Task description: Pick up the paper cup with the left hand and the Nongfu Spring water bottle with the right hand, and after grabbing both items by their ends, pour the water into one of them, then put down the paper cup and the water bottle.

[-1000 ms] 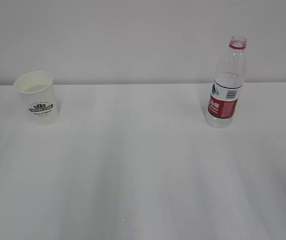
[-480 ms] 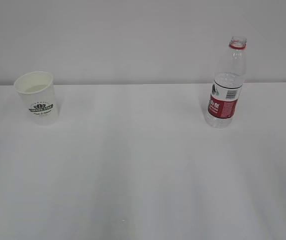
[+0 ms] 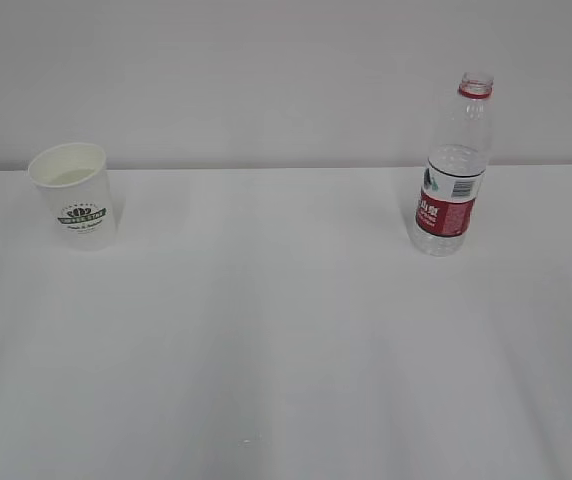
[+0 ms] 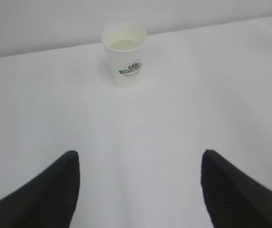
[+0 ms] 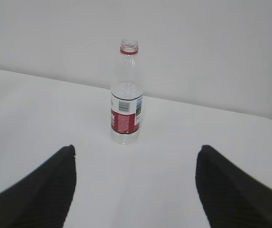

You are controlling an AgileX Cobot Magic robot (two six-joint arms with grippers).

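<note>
The left hand (image 4: 138,190) and the right hand (image 5: 135,187) both stood spread wide, empty. The white tapered paper cup (image 3: 74,195) with a dark green logo stood upright on the white worktop (image 3: 286,330), holding pale liquid. Well to its right stood the uncapped clear ribbed plastic bottle (image 3: 454,170) with a red-and-white label.

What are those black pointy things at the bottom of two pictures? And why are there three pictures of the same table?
They are a robot's two end effectors, like pinching hands. Each arm carries its own small camera. One looks past the open left end effector at the cup. The other looks past the open right end effector at the bottle, which has no cap. The third camera stands in front and shows both standing on the white table. Nothing is held.
</note>
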